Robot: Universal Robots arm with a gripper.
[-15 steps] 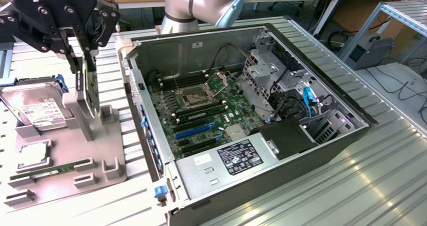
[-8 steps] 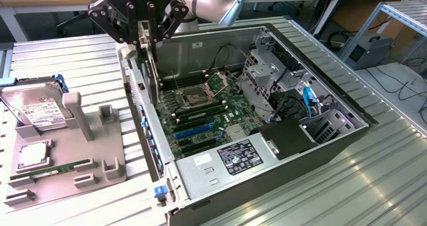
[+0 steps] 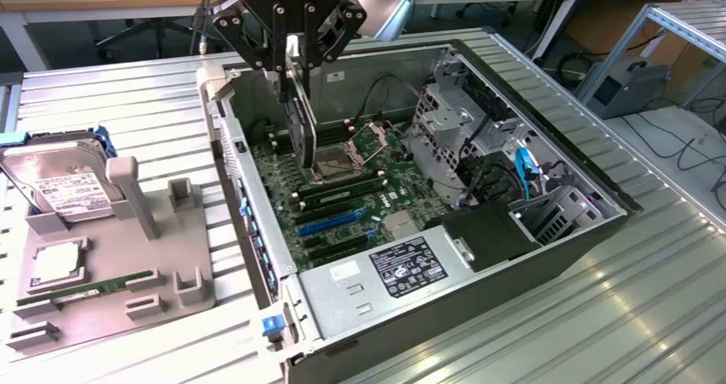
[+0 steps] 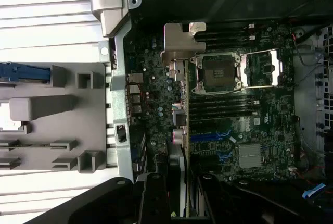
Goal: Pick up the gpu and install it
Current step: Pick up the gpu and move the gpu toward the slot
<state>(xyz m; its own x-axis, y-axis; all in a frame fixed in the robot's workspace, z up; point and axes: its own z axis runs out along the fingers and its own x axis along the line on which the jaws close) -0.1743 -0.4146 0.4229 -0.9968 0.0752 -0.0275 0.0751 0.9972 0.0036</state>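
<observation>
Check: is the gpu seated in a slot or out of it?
Out. The gpu hangs on edge, clamped in the gripper above the motherboard, and the blue slots lie bare.

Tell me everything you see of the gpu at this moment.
The gpu is a thin flat card with a dark face and a silver metal end bracket. It hangs upright, edge down, clamped at its upper end by the gripper, above the motherboard inside the open computer case. Whether it touches the board is unclear.

gpu [image 3: 301, 121] over open motherboard [image 3: 397, 193]; case wall [image 3: 233, 155], drive cage [image 3: 448, 112] flank.
</observation>
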